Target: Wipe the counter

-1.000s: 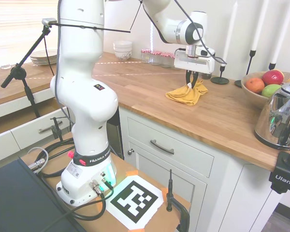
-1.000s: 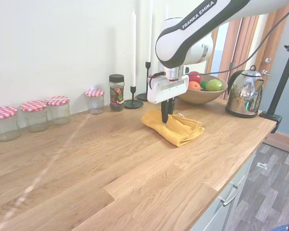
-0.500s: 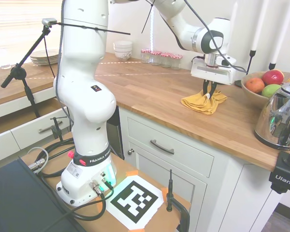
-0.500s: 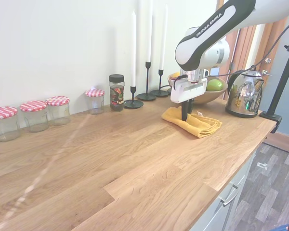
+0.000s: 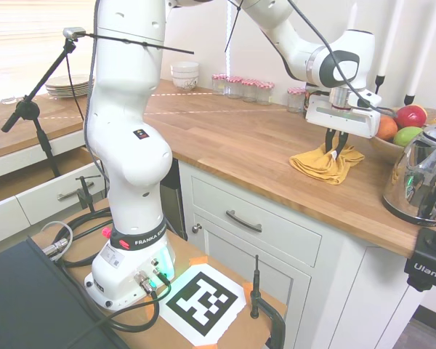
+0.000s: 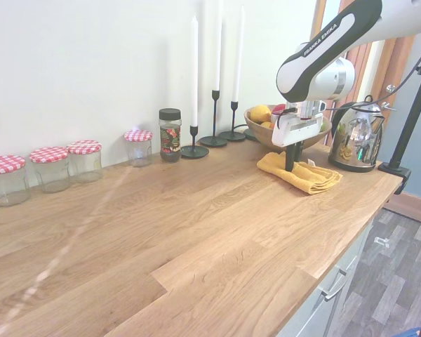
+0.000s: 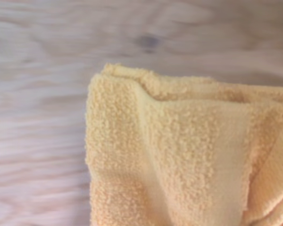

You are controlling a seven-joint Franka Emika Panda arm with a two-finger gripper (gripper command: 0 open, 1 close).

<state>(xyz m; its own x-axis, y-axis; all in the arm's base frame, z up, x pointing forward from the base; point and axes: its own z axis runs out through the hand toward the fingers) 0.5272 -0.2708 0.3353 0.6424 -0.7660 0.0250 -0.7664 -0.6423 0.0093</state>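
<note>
A: One yellow cloth (image 5: 328,163) lying crumpled on the wooden desk (image 5: 232,138), toward its right end in the first exterior view, set back from the front edge.
B: Gripper (image 5: 335,154) straight above it, fingers (image 6: 290,163) narrow, pinching a fold of the cloth.
A: Just beyond: one fruit bowl (image 6: 283,133), one steel kettle (image 6: 353,136).
B: Three black candlesticks (image 6: 213,118) with white candles against the far wall.
A: Four red-checked jars (image 6: 54,167), one dark-lidded spice jar (image 6: 170,134).
B: Far corner: one stack of plates (image 5: 65,86), stacked white bowls (image 5: 184,74).
</note>
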